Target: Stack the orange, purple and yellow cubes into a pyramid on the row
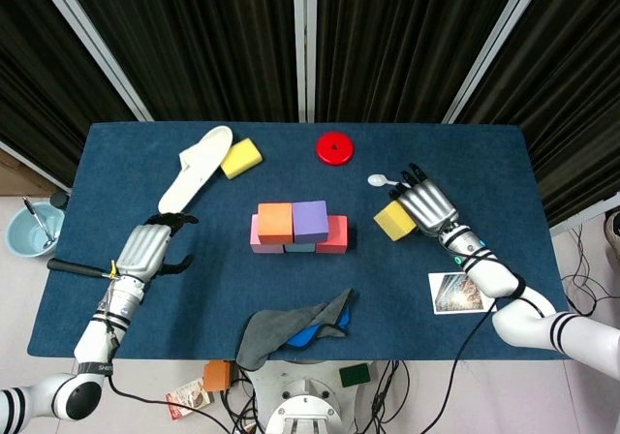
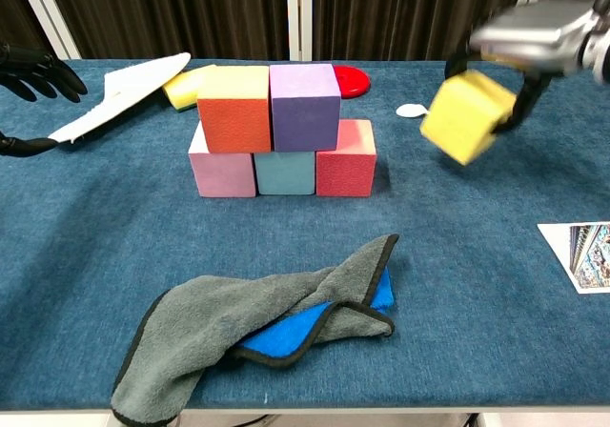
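right hand grips yellow cube, lifted, right of row | left hand spread, empty, near left table edge | orange cube, purple cube atop row, mid-table

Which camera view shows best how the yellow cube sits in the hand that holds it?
The chest view: the yellow cube hangs tilted, clear of the table, under the right hand, with fingers down two of its sides. The head view looks down on the hand's back, so only part of the cube shows.
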